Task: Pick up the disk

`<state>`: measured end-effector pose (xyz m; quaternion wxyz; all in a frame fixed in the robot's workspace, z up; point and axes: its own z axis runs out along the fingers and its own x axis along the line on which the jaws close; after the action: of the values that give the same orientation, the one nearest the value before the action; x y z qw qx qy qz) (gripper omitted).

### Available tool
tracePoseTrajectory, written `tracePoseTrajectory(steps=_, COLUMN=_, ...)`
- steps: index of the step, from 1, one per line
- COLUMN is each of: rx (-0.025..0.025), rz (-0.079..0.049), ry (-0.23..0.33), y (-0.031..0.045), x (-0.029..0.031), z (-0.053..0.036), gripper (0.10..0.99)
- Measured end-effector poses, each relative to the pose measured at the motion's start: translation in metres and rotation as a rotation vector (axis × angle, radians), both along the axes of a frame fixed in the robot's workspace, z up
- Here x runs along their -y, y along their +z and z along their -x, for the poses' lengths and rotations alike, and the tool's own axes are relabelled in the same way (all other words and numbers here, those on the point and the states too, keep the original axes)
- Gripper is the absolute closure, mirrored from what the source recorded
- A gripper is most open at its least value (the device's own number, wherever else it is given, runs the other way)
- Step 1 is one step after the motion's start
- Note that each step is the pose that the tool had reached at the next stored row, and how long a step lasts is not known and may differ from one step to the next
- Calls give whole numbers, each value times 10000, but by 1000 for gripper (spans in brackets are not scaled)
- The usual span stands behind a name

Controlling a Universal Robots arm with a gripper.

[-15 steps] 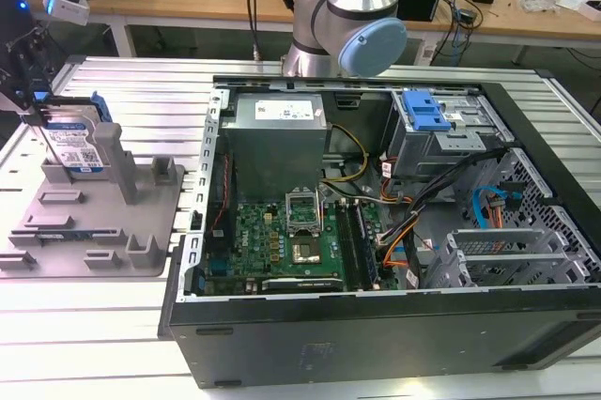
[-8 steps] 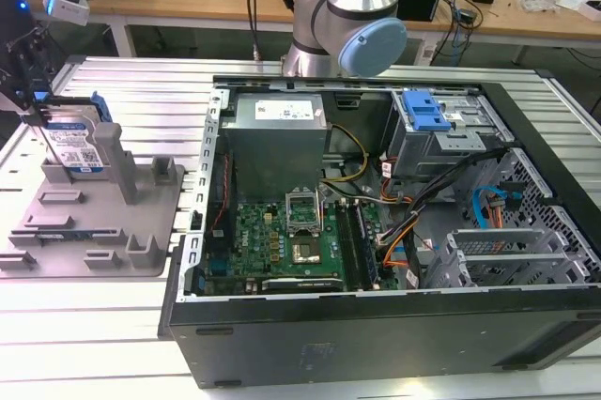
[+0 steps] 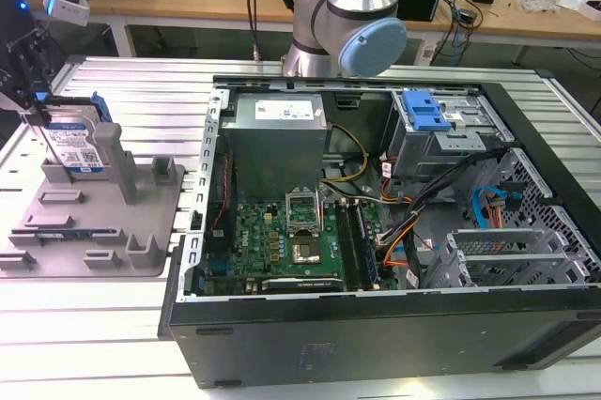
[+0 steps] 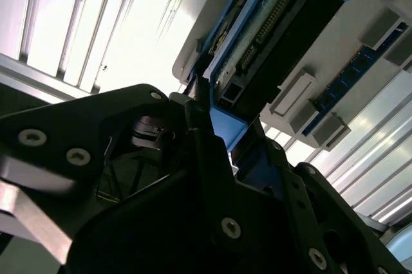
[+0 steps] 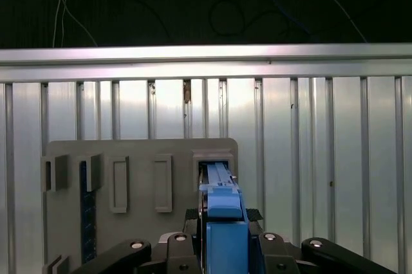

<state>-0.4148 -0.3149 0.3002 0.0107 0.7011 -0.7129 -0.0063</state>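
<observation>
At the exterior view's far left, the gripper [image 3: 36,104] is seen coming down over the disk [image 3: 75,146]. The disk is stood up on its edge in the grey holder [image 3: 89,222], kept upright by a tall post beside it (so it can be taken from above). Its white-and-blue label is turned toward the camera. In the second wrist view, the black fingers [image 4: 212,152] are placed on either side of the disk's blue rail [image 4: 225,126], and they look pressed against it, so the disk is judged to be clenched. The disk [image 5: 222,203] is also seen between the fingers in the first wrist view, not yet lifted out of its slot. Further right in the exterior view, the open computer case [image 3: 376,231] is laid on the metal table [image 3: 122,90], with the robot arm [image 3: 352,15] behind it.
</observation>
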Motion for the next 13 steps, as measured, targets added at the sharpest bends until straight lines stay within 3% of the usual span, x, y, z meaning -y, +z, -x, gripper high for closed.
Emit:
tracePoseTrajectory(steps=6, rx=0, rz=0, ry=0, y=-2, x=0, z=0, gripper=722)
tracePoseTrajectory(steps=9, rx=-1, rz=-2, ry=-1, y=35, x=0, z=0, gripper=722)
tracePoseTrajectory(steps=10, rx=0, rz=-1, ry=-1, y=59, x=0, z=0, gripper=722)
tracePoseTrajectory(steps=13, rx=-1, rz=0, ry=-1, y=251, x=0, z=0, gripper=722)
